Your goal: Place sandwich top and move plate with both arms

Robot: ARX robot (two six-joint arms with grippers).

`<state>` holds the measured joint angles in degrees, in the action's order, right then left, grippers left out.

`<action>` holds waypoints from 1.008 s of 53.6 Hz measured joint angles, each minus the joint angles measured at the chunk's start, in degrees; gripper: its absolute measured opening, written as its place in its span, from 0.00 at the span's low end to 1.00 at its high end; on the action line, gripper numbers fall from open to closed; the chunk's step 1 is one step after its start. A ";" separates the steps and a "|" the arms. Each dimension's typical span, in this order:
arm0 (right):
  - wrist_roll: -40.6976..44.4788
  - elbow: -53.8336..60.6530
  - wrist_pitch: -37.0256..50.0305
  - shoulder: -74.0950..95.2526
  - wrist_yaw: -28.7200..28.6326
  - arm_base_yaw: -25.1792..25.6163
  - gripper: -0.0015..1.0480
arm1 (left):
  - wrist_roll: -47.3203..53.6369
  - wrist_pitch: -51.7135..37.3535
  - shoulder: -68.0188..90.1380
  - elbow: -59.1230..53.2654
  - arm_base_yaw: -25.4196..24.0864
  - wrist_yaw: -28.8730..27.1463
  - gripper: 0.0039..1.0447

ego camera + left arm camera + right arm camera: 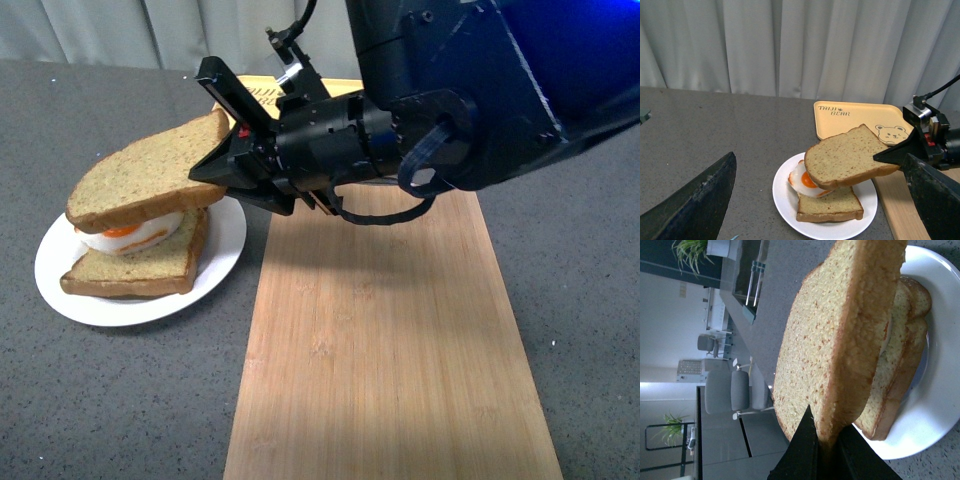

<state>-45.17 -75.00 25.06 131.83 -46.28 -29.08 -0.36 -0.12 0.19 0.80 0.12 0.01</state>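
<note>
Pale grey curtains are hanging in long vertical folds behind the table, closing off the whole back of the scene. The table is showing a dark grey, finely speckled top, and soft, even light is falling across it. In the right wrist view, a room is opening up beyond the table's edge. Grey padded chairs are standing there, and a leafy green plant and a second plant are catching the light. A pale surface is glowing brightly; whether it is wall or window cannot be told.

Bulky blue-black right arm, black cables
</note>
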 joint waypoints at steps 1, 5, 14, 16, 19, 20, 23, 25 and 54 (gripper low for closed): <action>0.00 -0.85 -0.81 0.37 0.13 -0.24 0.03 | 0.00 0.00 0.00 0.00 0.00 0.00 0.94; -0.04 -3.45 -2.73 1.95 0.42 -0.85 0.03 | 0.00 0.00 0.00 0.00 0.00 0.00 0.94; 0.20 -7.32 -5.40 4.90 2.54 -2.14 0.03 | 0.00 0.00 0.00 0.00 0.00 0.00 0.94; 0.37 -8.20 -6.43 5.53 2.89 -2.38 0.03 | 0.00 0.00 0.00 0.00 0.00 0.00 0.94; 0.74 -9.70 -8.04 6.54 3.63 -2.64 0.03 | 0.00 0.00 0.00 0.00 0.00 0.00 0.94; 0.81 -10.19 -8.37 6.86 3.89 -2.73 0.03 | 0.00 0.00 0.00 0.00 0.00 0.00 0.94; 0.79 -10.99 -8.28 7.61 4.04 -2.91 0.03 | 0.00 0.00 0.00 0.00 0.00 0.00 0.94; 0.85 -11.39 -8.33 7.91 4.04 -2.97 0.03 | 0.00 0.00 0.00 0.00 0.00 0.00 0.94; 15.39 1.44 -12.46 -3.48 9.49 1.53 0.63 | 0.00 0.00 0.00 0.00 0.00 0.00 0.94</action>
<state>-29.78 -73.56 12.60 128.35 -36.80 -27.55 -0.36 -0.12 0.19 0.80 0.12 0.01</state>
